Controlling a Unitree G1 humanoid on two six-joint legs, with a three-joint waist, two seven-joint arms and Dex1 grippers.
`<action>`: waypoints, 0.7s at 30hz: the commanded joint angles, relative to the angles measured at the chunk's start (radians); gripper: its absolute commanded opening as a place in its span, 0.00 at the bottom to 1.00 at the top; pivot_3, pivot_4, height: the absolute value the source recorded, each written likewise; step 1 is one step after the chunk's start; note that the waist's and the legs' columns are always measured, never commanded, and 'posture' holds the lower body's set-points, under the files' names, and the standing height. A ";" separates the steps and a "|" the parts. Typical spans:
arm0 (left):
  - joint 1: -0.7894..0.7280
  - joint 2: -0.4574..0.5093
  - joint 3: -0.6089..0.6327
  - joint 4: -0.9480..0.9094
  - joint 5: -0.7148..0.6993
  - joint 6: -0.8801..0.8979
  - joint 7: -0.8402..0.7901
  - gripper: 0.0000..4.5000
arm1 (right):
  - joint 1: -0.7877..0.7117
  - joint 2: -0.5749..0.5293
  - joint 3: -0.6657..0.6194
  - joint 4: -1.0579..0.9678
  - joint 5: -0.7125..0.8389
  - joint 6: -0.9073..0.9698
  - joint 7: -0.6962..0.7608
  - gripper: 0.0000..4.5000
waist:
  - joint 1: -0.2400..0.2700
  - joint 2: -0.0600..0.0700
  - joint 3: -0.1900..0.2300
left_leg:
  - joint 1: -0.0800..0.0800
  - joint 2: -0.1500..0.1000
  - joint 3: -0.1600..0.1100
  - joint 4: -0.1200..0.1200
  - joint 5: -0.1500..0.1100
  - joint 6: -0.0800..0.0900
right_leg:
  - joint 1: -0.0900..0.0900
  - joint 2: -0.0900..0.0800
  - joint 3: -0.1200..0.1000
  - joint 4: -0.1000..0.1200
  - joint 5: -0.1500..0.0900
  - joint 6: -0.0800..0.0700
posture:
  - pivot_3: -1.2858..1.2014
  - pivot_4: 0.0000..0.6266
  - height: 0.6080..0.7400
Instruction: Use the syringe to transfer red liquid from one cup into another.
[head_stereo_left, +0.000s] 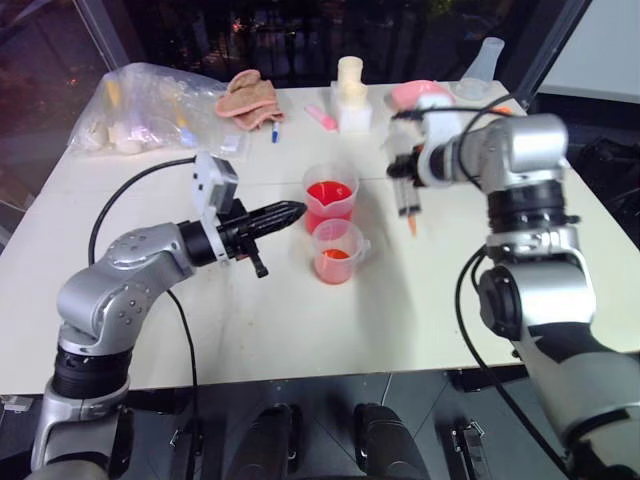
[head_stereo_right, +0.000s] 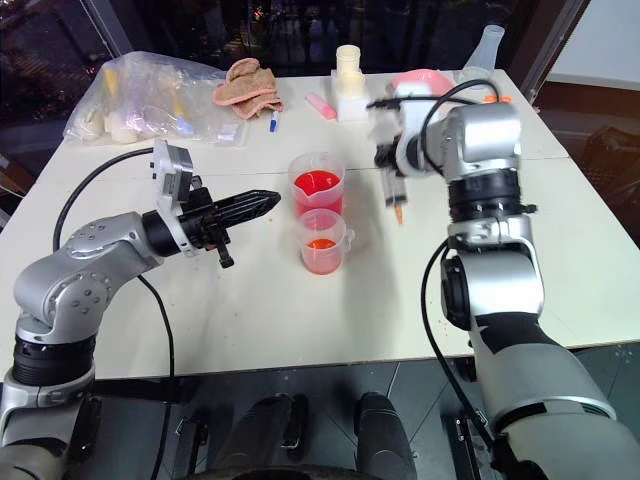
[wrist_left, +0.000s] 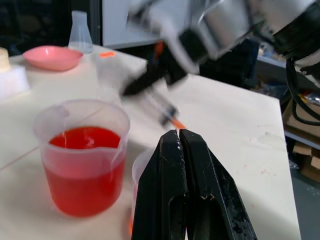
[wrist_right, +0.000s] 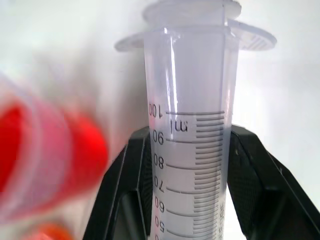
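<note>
Right gripper (wrist_right: 187, 165) jaws clamp the syringe (head_stereo_left: 407, 200) barrel, tip down above the tabletop (head_stereo_left: 430, 310), ready for dipping. Left gripper (head_stereo_left: 283, 213), jaws closed and empty, hovers beside the red-filled beaker (head_stereo_left: 330, 196) and smaller cup (head_stereo_left: 337, 250).

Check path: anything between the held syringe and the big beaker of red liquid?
Nothing visible. The right gripper holds the syringe tip-down above the table, to the right of the beaker; the gap between is bare. The smaller cup and shut left gripper sit off that line.

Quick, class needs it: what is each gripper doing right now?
Left gripper: shut, holding nothing.
Right gripper: shut on the syringe.
</note>
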 joint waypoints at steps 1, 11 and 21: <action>-0.045 -0.008 0.028 0.010 -0.036 0.007 -0.008 0.00 | 0.069 0.020 -0.075 -0.260 0.079 -0.267 0.084 0.32 | -0.002 0.000 0.000 | 0.000 0.000 0.000 0.000 0.000 0.000 | 0.000 0.000 0.000 0.000 0.000 0.000 | 0.52 0.24 1.00; -0.173 0.019 0.075 0.095 -0.077 0.062 0.011 0.00 | 0.226 0.209 -0.029 -0.414 0.168 -0.763 0.216 0.32 | -0.003 -0.001 0.000 | 0.002 0.001 0.000 0.001 0.000 0.000 | 0.001 0.001 0.000 0.001 0.000 0.000 | 0.52 0.24 1.00; -0.225 0.055 0.053 0.163 0.018 0.031 0.026 0.00 | 0.356 0.363 0.055 -0.120 0.106 -1.144 0.270 0.32 | -0.004 0.000 0.000 | 0.002 0.001 0.000 0.001 0.004 -0.007 | 0.001 0.001 0.001 0.001 0.000 0.000 | 0.52 0.24 1.00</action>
